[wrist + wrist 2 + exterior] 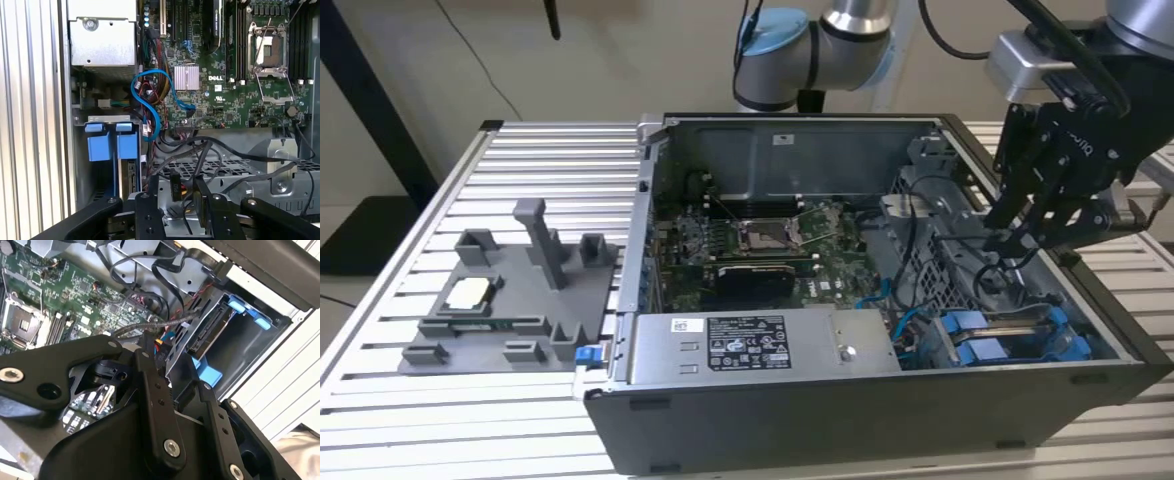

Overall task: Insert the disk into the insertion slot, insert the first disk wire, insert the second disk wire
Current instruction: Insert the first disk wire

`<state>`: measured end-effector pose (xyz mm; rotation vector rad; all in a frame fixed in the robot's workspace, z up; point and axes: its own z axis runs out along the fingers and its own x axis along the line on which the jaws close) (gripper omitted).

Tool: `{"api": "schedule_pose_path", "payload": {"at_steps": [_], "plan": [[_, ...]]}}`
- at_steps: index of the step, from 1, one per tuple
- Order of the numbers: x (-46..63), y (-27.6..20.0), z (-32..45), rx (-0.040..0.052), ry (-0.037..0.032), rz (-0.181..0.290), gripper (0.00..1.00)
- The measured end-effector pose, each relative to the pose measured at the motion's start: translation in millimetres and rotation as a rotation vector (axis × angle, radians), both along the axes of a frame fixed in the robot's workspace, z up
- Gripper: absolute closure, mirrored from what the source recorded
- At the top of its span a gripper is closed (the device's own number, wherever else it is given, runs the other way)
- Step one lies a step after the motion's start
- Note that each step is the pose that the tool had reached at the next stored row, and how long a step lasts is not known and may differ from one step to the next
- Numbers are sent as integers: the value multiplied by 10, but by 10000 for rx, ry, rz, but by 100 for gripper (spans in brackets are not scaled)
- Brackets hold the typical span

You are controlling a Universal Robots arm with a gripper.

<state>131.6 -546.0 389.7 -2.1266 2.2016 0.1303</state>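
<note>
The disk (211,332) stands on its edge inside the insertion slot (241,347). The slot is in the corner of the open computer case (854,430), on the exterior view's right and close to that camera. Blue tabs (97,146) stick out next to the disk. The gripper (1017,240) hangs down into the case just past the slot, farther from that camera. It is over a bunch of black wires (215,144) and the grey cage with holes (235,167). It is near the disk but does not touch it. The gripper is partly open, and it does not have hold of anything. The grey power box (761,345) lies beside the slot, toward the exterior view's left
</note>
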Motion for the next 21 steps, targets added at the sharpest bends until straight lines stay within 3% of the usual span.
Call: {"api": "schedule_pose_path", "payload": {"at_steps": [5,8,13,14,21], "plan": [[0,-4,0,1,0,1,62],[0,-5,0,1,0,1,75],[0,-8,0,1,0,0,77],[0,-9,-1,1,0,1,81],[0,-12,-1,1,0,1,81]]}}
